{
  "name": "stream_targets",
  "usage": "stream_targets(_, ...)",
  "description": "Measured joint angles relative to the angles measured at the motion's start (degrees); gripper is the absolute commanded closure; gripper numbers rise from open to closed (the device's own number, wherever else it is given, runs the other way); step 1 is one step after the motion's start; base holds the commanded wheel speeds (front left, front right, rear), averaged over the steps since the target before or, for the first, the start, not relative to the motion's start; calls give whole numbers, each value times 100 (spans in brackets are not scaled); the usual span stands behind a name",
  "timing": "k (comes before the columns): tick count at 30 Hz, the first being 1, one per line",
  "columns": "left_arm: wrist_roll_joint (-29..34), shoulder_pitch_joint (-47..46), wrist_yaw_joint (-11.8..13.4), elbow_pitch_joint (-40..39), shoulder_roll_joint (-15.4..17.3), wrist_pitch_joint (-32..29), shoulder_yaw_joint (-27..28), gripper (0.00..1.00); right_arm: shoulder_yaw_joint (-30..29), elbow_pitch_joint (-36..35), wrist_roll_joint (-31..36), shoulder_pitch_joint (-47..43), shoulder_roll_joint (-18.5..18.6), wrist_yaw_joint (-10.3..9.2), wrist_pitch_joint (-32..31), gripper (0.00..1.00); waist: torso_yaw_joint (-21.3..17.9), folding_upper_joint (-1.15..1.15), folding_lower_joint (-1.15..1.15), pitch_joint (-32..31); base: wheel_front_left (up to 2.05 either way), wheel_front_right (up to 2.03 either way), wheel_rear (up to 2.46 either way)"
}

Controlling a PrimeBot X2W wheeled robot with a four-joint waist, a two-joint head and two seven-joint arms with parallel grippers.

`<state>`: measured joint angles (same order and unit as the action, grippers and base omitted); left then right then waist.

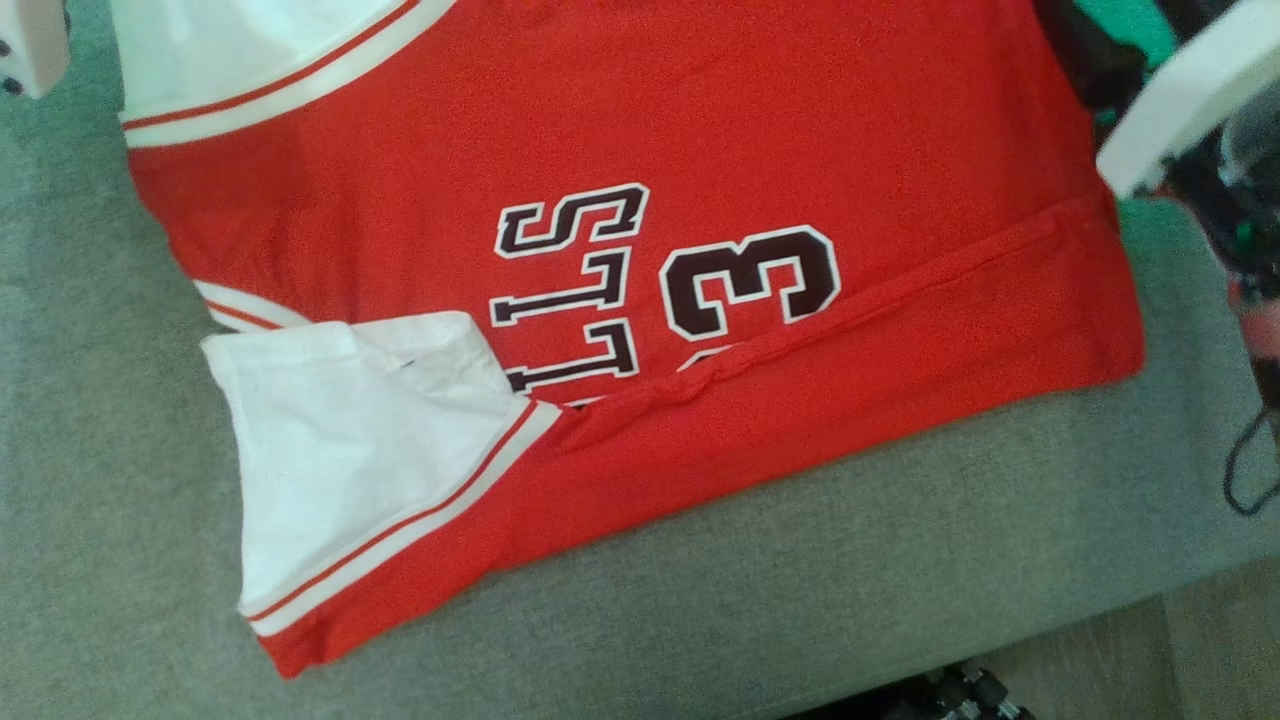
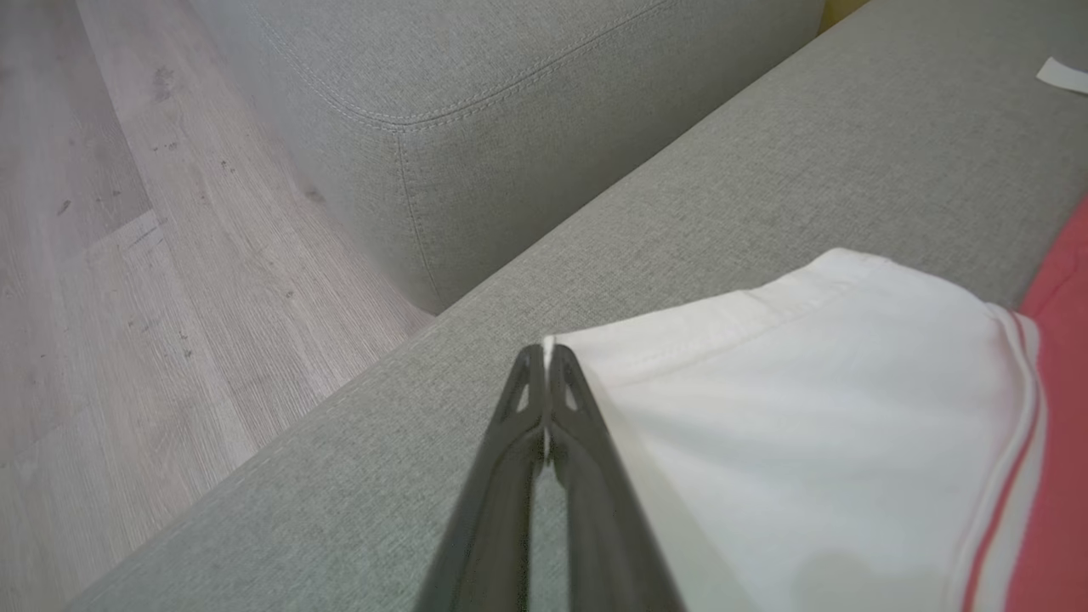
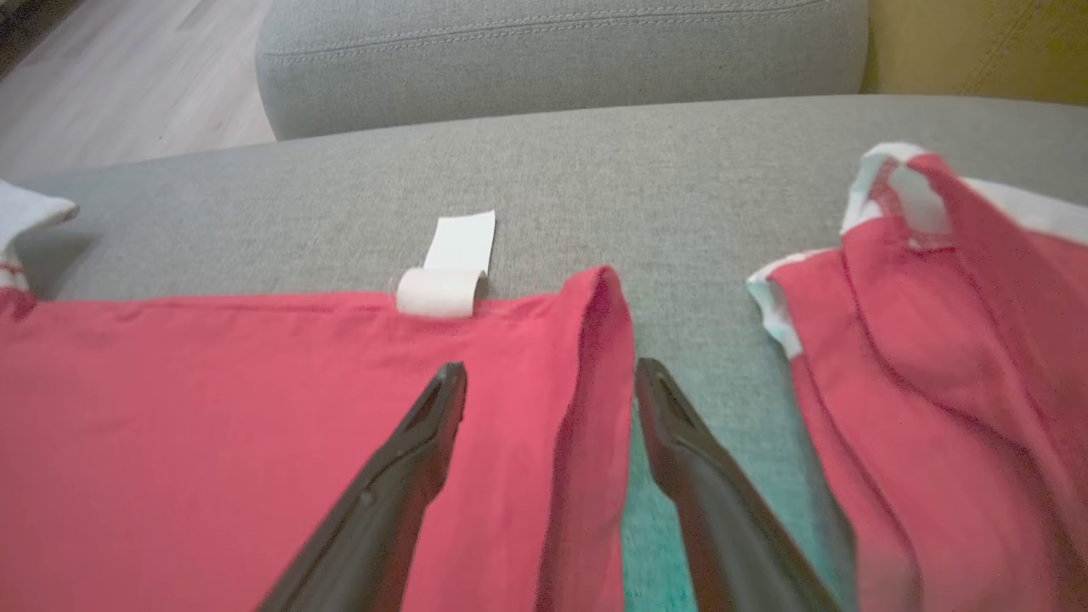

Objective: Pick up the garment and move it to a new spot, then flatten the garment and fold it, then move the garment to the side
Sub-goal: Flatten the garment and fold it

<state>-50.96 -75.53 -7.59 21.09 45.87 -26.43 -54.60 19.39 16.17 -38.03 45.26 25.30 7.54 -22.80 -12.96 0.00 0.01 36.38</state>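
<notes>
Right at the near edge, the grey sofa seat [image 1: 900, 560] carries the garment [image 1: 700, 130], a red jersey with white sleeves, spread across the cushion. Its near long edge is turned over onto the body in a slanting strip [image 1: 900, 330], which covers the bottom of the dark lettering [image 1: 570, 290] and runs just under a big numeral 3 [image 1: 750, 280]. At the near left a white sleeve [image 1: 340, 450] with red-striped trim lies on top, one corner crumpled.

The right gripper [image 3: 551, 368] hangs over the red cloth with its two fingers spread wide, one on either side of a raised ridge of fabric, gripping nothing. Just beyond it a white tag [image 3: 446, 272] curls out from the jersey's edge onto the bare cushion.

The left gripper [image 2: 546, 353] is pressed fully together at the corner of a white sleeve hem. A sliver of white shows between its fingers, so it has the cloth pinched. Farther off stand a second grey cushion block [image 2: 510, 85] and a pale wood floor [image 2: 127, 255].
</notes>
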Motion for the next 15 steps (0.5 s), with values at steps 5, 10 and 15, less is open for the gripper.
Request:
stream_targets(5,-99,-197,0,15,-16,114,-198,100,167,595,-191,632,-141,0,-23,0,122,0,0,95,0,0,0)
stream_targets(10,-210,-339,-1,60,-30,213,-380,100,347,1051,-393,1013,-167,0,-23,0,237,0,0,164,0,0,0)
stream_targets(15,-308,-443,-1,136,-29,339,-561,100,514,1349,-476,1196,-165,0,79,0,312,0,0,194,0,0,0)
